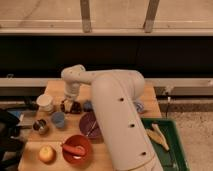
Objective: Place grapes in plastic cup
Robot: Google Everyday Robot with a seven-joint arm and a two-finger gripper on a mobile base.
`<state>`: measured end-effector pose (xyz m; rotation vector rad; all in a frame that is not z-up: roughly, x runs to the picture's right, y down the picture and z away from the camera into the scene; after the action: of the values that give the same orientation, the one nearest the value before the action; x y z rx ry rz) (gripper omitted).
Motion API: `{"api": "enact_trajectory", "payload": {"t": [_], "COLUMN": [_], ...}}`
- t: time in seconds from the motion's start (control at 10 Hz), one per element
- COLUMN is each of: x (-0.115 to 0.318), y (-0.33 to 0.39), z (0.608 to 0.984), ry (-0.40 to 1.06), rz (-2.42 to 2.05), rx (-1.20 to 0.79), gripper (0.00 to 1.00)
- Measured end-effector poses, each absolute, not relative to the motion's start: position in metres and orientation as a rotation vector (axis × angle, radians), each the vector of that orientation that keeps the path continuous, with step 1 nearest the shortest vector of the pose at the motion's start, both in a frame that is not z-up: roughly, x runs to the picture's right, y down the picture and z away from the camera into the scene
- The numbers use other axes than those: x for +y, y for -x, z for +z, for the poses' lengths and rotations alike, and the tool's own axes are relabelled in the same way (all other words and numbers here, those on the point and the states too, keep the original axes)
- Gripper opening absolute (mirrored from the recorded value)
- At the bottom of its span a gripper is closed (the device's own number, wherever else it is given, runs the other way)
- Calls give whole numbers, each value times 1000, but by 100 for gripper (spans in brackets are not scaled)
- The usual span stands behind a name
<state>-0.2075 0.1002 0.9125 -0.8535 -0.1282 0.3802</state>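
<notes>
My gripper is the dark shape at the wooden table (pixel 55 89), just right of the white cup. My gripper (pixel 70 100) hangs straight down from the white arm (pixel 117 110), at or just above the table. The light-blue plastic cup (pixel 58 119) stands upright a short way in front of the gripper, slightly to its left, and looks empty.
A white cup (pixel 45 102) stands left of the gripper, with a metal cup (pixel 41 126) nearer the front. There are also an apple (pixel 46 153), a red bowl (pixel 76 148) holding a red item, and a purple bowl (pixel 89 125). A green tray (pixel 167 150) lies off the table's right.
</notes>
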Motion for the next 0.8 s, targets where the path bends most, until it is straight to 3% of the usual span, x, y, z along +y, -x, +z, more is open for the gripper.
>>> {"api": "enact_trajectory", "payload": {"t": [0.2,0.8], "x": [97,43], "y": [206,185], "z": [906,888], "ry": [858,821], "rz": [396,439], "rx": [-140,-200], "gripper": [1,0]}}
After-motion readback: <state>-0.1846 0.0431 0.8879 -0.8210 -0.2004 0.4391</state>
